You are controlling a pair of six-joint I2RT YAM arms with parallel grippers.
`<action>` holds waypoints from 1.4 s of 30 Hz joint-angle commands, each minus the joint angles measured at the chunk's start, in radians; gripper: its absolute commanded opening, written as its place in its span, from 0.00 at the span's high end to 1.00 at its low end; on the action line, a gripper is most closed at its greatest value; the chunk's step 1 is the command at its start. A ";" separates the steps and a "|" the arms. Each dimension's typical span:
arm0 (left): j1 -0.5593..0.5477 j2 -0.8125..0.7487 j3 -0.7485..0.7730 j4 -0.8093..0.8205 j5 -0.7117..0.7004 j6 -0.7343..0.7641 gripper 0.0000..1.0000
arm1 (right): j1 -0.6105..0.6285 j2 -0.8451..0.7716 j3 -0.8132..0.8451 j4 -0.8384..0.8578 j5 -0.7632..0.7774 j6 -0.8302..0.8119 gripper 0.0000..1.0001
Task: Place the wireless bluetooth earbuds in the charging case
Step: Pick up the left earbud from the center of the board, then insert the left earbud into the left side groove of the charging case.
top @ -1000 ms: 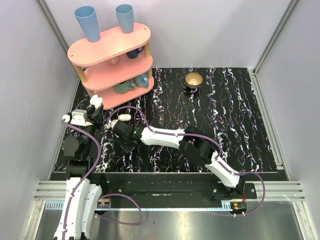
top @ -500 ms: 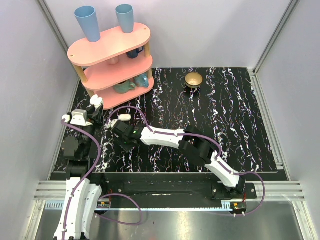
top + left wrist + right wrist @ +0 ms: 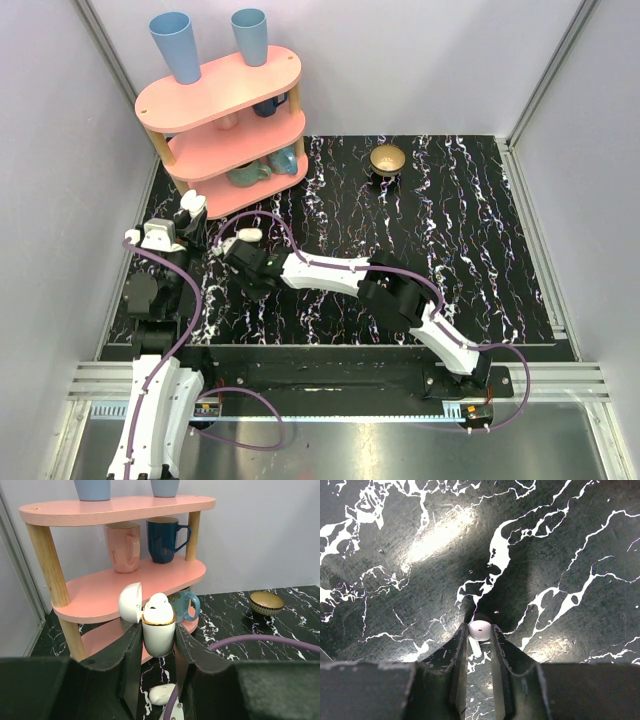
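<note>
Closed down with the right claw (image 3: 479, 632) since a second ago, now pinching the loose earbud (image 3: 480, 629) lying on the black marbled worktop (image 3: 560, 555). Puts the pickup nearly in hand: lift next, then carry over to the case, by the look of things. Barely shifted the right arm (image 3: 330, 270) otherwise. Kept clamped in the left claw (image 3: 158, 630) as before: the upright charging case (image 3: 159, 639), lid (image 3: 130, 602) swung open, first earbud (image 3: 158, 605) already seated, raised before the pink shelf (image 3: 165, 575).
</note>
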 commanded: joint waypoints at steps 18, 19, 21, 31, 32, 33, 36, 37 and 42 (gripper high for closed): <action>-0.033 0.008 0.098 0.025 0.132 -0.120 1.00 | -0.012 -0.531 -0.414 0.270 0.121 0.188 0.89; -0.035 0.005 0.099 0.033 0.144 -0.129 1.00 | -0.012 -0.588 -0.435 0.278 0.144 0.193 0.89; -0.036 0.000 0.101 0.045 0.169 -0.165 1.00 | -0.014 -0.643 -0.489 0.289 0.165 0.207 0.89; -0.051 -0.014 0.084 0.205 0.284 -0.333 1.00 | -0.014 -1.014 -0.653 0.286 0.285 0.314 0.89; -0.053 -0.017 0.084 0.216 0.287 -0.343 1.00 | -0.014 -1.037 -0.664 0.275 0.288 0.323 0.90; -0.056 -0.020 0.078 0.229 0.296 -0.353 1.00 | -0.014 -1.059 -0.667 0.267 0.297 0.332 0.89; -0.062 -0.023 0.055 0.300 0.313 -0.409 1.00 | -0.014 -1.133 -0.673 0.238 0.319 0.355 0.90; -0.067 -0.020 0.052 0.329 0.316 -0.431 1.00 | -0.012 -1.166 -0.673 0.235 0.320 0.363 0.90; -0.076 -0.023 0.042 0.380 0.331 -0.465 1.00 | -0.014 -1.239 -0.658 0.209 0.323 0.391 0.90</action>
